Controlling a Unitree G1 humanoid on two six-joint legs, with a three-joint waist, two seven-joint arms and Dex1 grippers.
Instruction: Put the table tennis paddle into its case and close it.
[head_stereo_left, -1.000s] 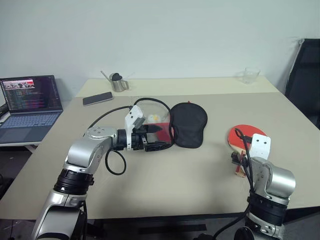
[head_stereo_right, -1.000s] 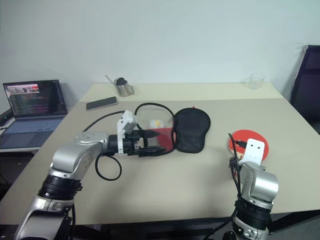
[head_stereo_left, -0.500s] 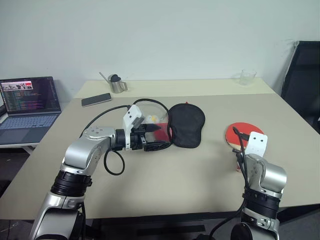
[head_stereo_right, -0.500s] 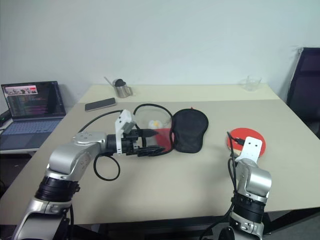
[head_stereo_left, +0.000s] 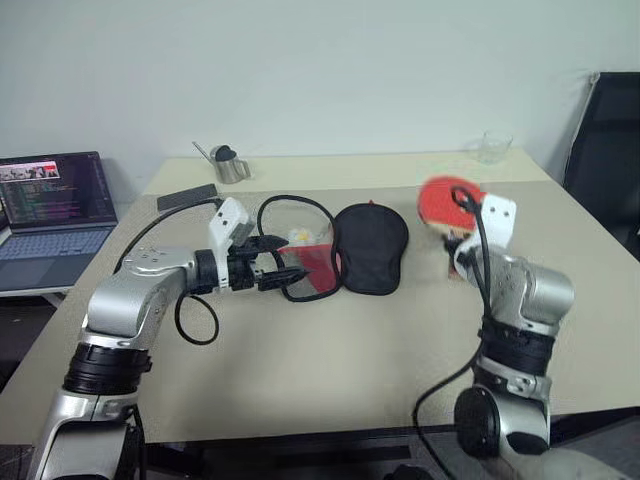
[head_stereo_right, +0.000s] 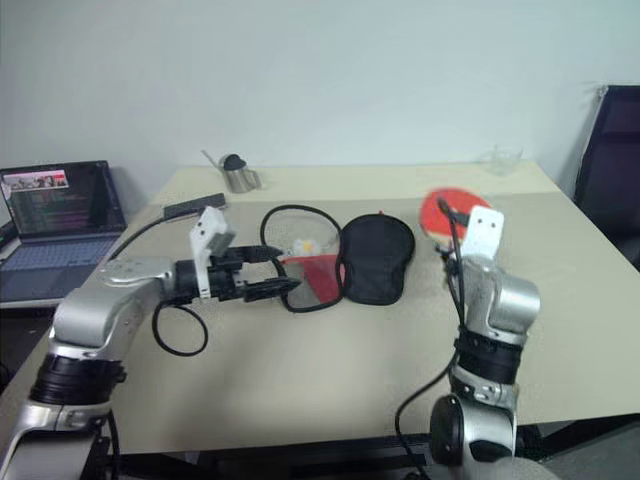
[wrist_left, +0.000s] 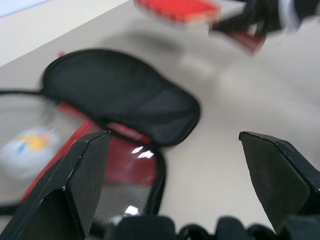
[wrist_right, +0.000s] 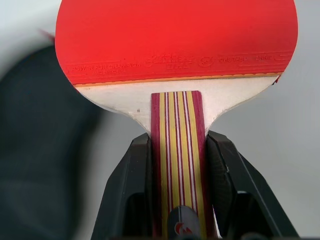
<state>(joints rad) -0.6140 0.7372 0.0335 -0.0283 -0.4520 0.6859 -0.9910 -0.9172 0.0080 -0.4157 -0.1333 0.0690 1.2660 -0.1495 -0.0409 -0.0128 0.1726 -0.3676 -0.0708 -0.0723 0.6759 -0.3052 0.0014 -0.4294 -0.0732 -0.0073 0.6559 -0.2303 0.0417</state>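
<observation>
The table tennis paddle (wrist_right: 175, 45) is up off the table (head_stereo_left: 330, 350) at the right, its striped handle clamped between the right gripper (wrist_right: 181, 165) fingers. The case (head_stereo_left: 345, 252) lies open mid-table, black half right, red mesh half left. The left gripper (head_stereo_left: 275, 268), jaws spread wide and holding nothing, hovers by the red half. Carrying is the step in hand; next, I judge, the paddle must travel left and settle on the open case.

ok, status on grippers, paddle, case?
Right gripper shut on paddle, lifted off table. Left gripper open beside case, unzipped. Nothing in the way.
</observation>
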